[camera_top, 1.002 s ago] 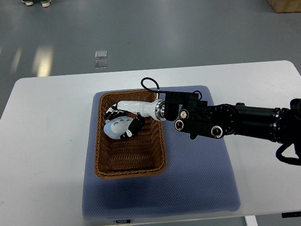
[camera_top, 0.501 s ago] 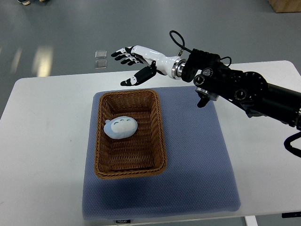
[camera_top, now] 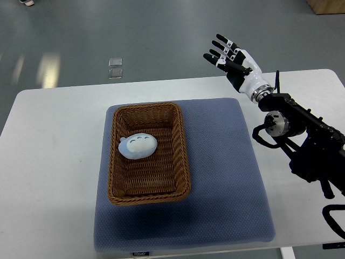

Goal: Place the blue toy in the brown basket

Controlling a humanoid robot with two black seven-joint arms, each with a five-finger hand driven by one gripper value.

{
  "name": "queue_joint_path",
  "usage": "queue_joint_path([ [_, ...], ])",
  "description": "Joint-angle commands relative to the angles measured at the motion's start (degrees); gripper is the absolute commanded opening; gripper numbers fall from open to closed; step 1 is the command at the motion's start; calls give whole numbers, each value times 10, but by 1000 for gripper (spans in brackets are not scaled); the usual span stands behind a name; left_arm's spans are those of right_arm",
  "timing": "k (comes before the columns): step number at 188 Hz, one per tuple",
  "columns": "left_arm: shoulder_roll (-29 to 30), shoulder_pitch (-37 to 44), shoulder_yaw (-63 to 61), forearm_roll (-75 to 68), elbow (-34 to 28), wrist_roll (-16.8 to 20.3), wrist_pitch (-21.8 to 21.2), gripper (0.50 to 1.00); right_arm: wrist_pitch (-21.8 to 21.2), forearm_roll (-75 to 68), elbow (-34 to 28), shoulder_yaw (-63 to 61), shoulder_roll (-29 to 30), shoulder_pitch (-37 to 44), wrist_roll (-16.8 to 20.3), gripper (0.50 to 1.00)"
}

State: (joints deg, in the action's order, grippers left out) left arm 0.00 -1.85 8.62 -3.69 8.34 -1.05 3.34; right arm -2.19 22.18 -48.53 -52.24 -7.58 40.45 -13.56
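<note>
The blue toy is seen inside the brown basket, lying on the woven bottom in the upper half of it, nearer to the left wall. On the toy a paler face with small dark marks is turned upward. The basket is placed on a blue-grey mat, toward the left part of it, and the mat is laid on a white table. The right hand is held up beyond the far right corner of the mat, well apart from the basket, with its fingers spread wide and nothing held in them. Its black arm is seen coming in from the right edge of the picture. A small clear square object is noticed on the grey floor behind the table
</note>
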Motion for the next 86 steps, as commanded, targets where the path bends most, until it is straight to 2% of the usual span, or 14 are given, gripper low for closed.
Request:
queue_joint_path([
  [1, 0, 0, 0, 0, 0, 0, 0, 1000, -1, -28, 4, -1, 0, -12, -1, 911],
  [35, 0, 0, -1, 0, 1, 0, 0, 1000, -4, -33, 4, -1, 1, -21, -1, 913],
  [59, 0, 0, -1, 0, 3, 0, 0, 1000, -33, -33, 4, -1, 0, -26, -1, 913],
  [86, 0, 0, -1, 0, 0, 0, 0, 1000, -41, -33, 4, -2, 0, -25, -1, 911],
])
